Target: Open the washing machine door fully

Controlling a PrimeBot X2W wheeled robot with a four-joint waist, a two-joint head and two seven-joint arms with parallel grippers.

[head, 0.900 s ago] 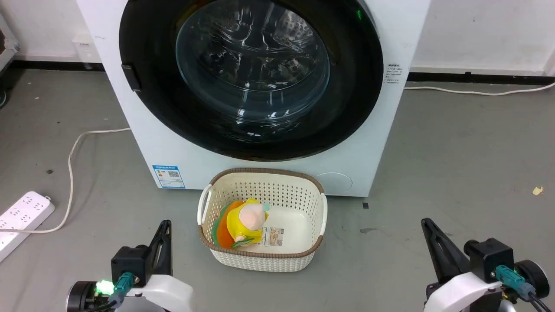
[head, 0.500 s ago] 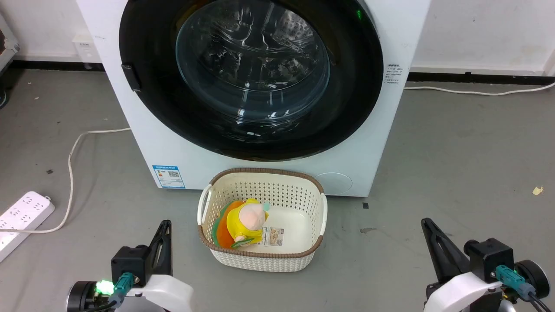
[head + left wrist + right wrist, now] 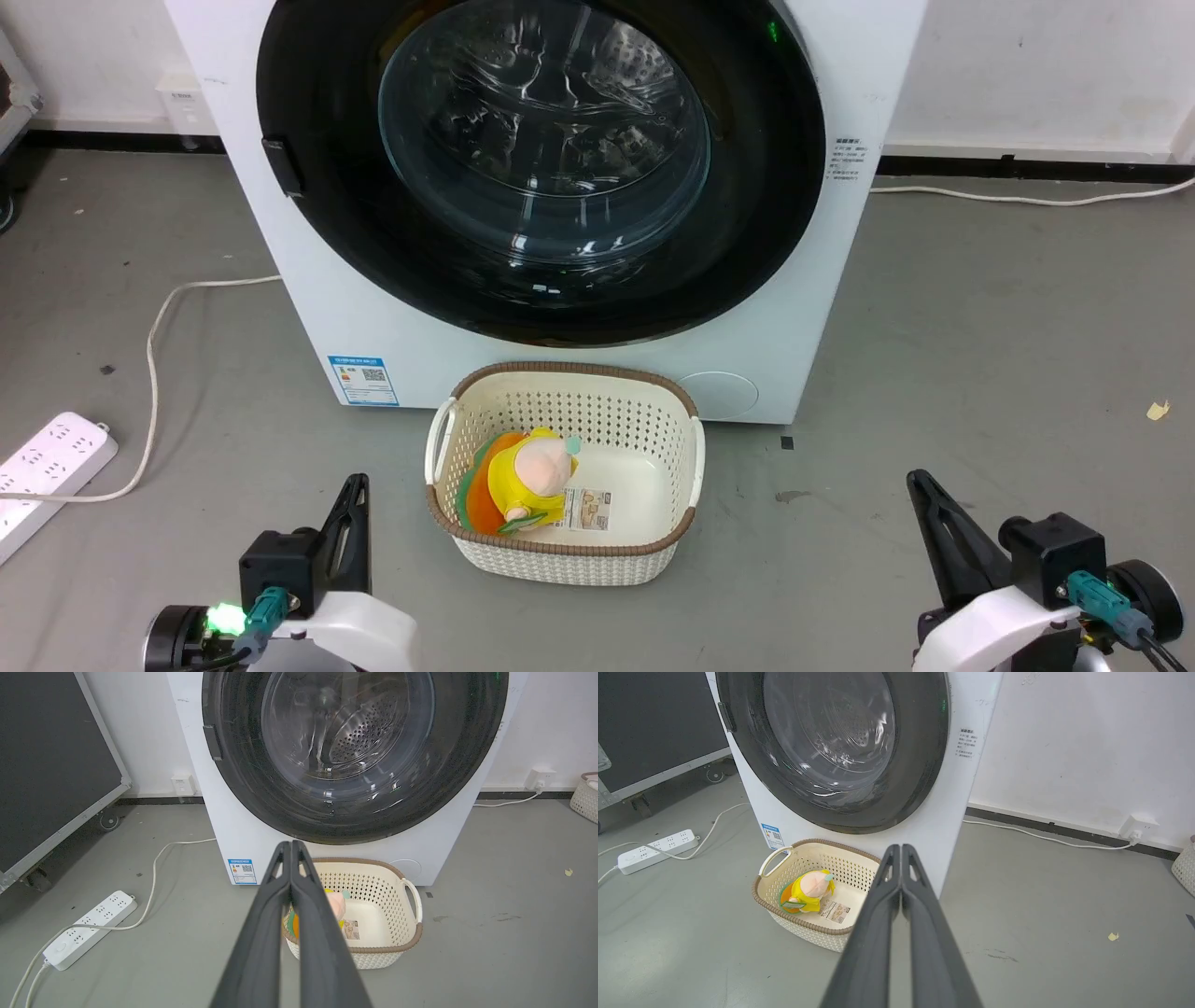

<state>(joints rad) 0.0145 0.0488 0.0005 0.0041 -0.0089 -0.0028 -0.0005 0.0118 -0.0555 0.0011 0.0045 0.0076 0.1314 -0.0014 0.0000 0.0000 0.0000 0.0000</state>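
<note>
The white washing machine [image 3: 392,317] stands ahead on the grey floor. Its round glossy black door [image 3: 308,215] lies closed flat against the front, with a clear glass bowl [image 3: 546,131] at the centre and a small dark handle [image 3: 282,166] on its left rim. Both wrist views also take in the door [image 3: 233,774] [image 3: 924,756]. My left gripper [image 3: 356,483] rests low at the lower left, shut and empty [image 3: 290,843]. At the lower right, far from the door, my right gripper [image 3: 917,478] is shut on nothing [image 3: 900,847].
A cream basket [image 3: 653,560] holding a yellow plush toy [image 3: 527,476] sits on the floor just before the machine. A white power strip [image 3: 51,467] and its cord [image 3: 154,345] lie at the left. A dark wheeled panel [image 3: 51,770] stands left of the machine.
</note>
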